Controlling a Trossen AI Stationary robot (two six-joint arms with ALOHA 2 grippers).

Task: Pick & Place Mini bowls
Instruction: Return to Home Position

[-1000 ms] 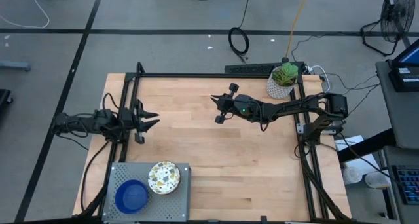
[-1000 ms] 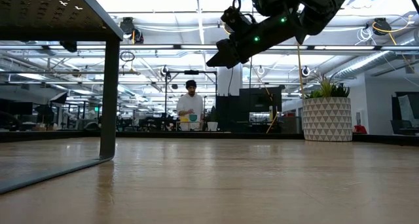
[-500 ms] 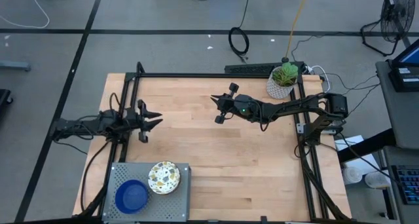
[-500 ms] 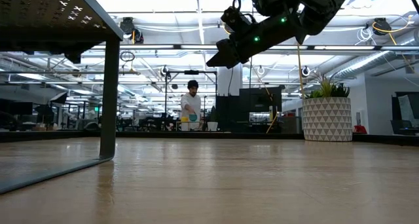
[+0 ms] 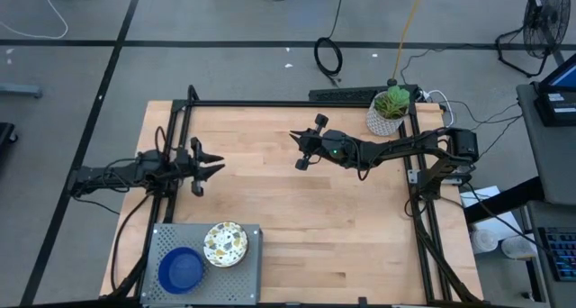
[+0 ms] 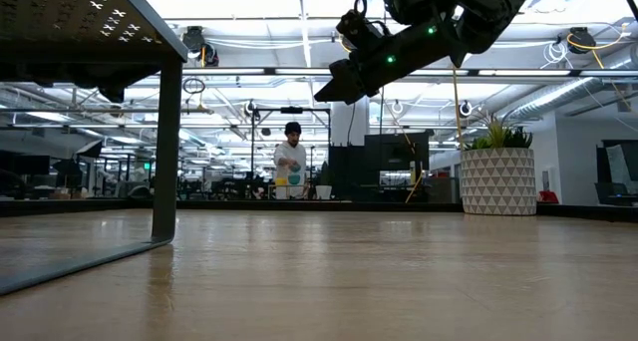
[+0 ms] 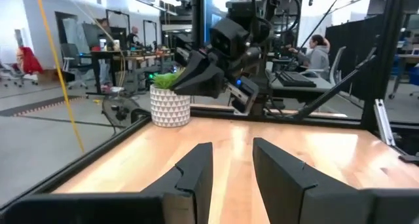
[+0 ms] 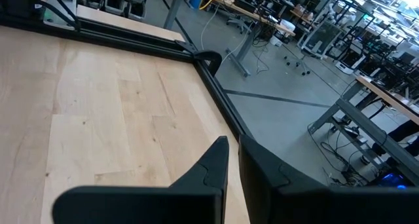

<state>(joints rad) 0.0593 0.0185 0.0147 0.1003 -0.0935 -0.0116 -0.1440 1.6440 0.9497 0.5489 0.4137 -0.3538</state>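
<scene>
Nearing done, only homing remaining: seeing blue bowl [image 5: 181,269] and speckled bowl [image 5: 225,243] shelved at the bench's [image 5: 306,227] near-left corner; holding left gripper [image 5: 219,165] open at left edge, right gripper [image 8: 233,143] closed mid-bench, both empty

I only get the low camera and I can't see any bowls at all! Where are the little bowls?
Observer: From above, a blue bowl and a speckled white bowl sit side by side on top of the grey perforated shelf, at the corner of the table on the left arm's side.
Operator: I see an arm up high. Is it holding one?
Observer: No. That is the right gripper; its wrist view shows the fingers closed together with nothing between them.
Operator: Where's the other arm?
Observer: The left gripper hovers just inside the table's left edge, fingers open and empty.
</scene>
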